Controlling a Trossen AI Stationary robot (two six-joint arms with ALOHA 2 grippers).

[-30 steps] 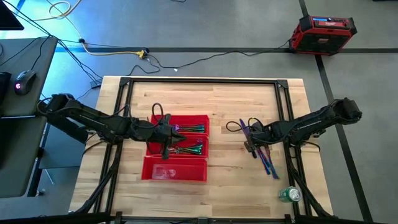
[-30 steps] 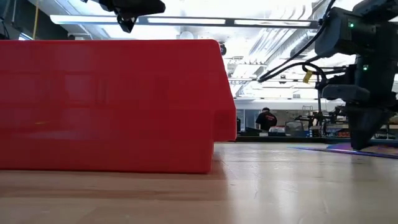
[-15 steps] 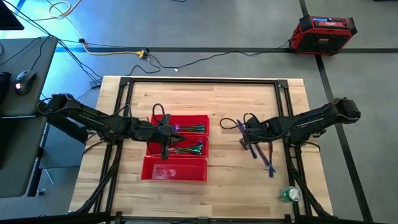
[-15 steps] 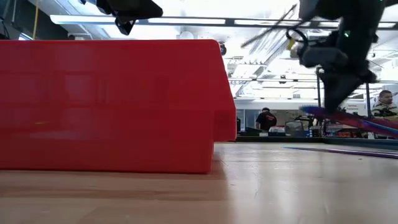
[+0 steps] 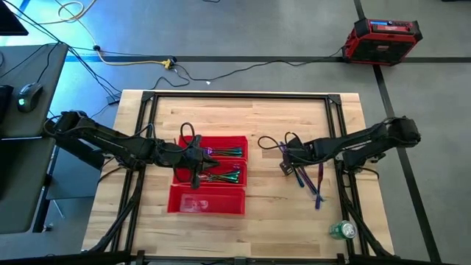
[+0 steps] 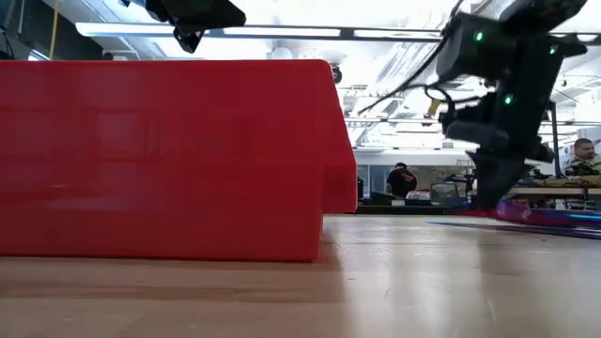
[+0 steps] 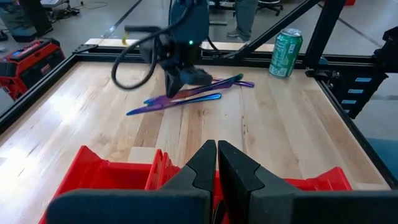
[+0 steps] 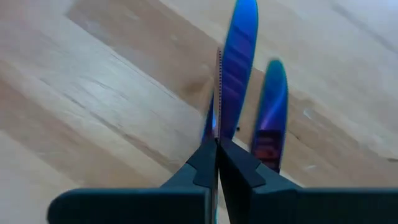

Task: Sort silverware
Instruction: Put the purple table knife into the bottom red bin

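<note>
Right gripper clamped on a thin blue-purple iridescent knife, right of red tray, loose silverware on bench, left gripper above tray, jaws closed empty.

Bright overhead ceiling strip lights wash out the low view; the iridescent blue metal cutlery blurs close to the lens.
</note>
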